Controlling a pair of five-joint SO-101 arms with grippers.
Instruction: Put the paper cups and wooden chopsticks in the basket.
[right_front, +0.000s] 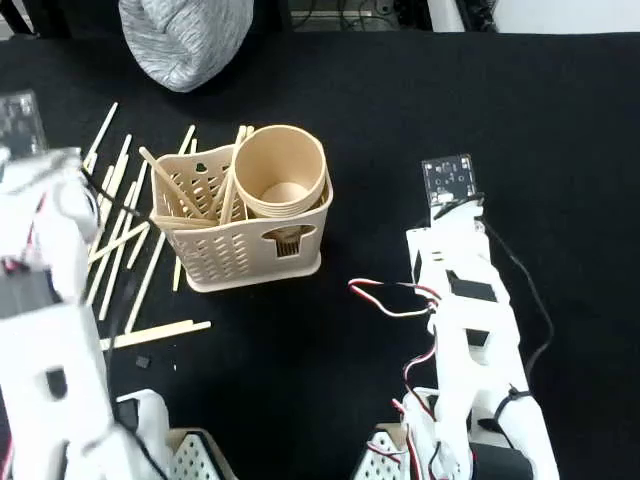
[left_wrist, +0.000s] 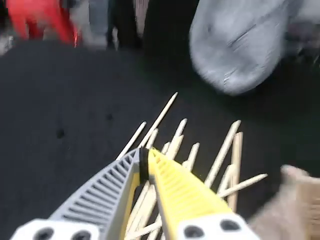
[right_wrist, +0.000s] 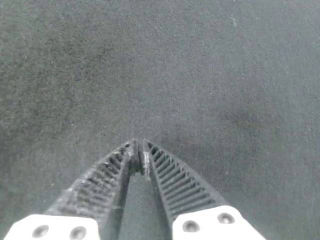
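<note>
High view: a beige plastic basket (right_front: 250, 250) with perforated walls and a cut-out handle stands upright on the black cloth (right_front: 400, 110) that covers the table. A stack of paper cups (right_front: 281, 172), round and smooth-walled, sits mouth-up in the basket's right part. Several wooden chopsticks (right_front: 185, 195), pale and slender, lean in its left part. The loose chopsticks (right_front: 125, 235) lie scattered flat on the cloth just left of the basket, and one joined pair (right_front: 158, 333) lies apart, nearer the arm bases. A grey fabric bundle (right_front: 185, 35), soft and rounded, rests at the far edge of the table.

Left wrist view: the left gripper (left_wrist: 143, 159) has ribbed fingers, one grey and one yellow. Its jaws are together at the tips with nothing seen between them. It hangs above the fanned ends of the loose chopsticks (left_wrist: 222, 150); contact with them cannot be judged.

Right wrist view: the right gripper (right_wrist: 138, 154) has dark ribbed fingers. Its jaws meet at the tips and hold nothing, over bare, finely textured cloth (right_wrist: 225, 75).
</note>
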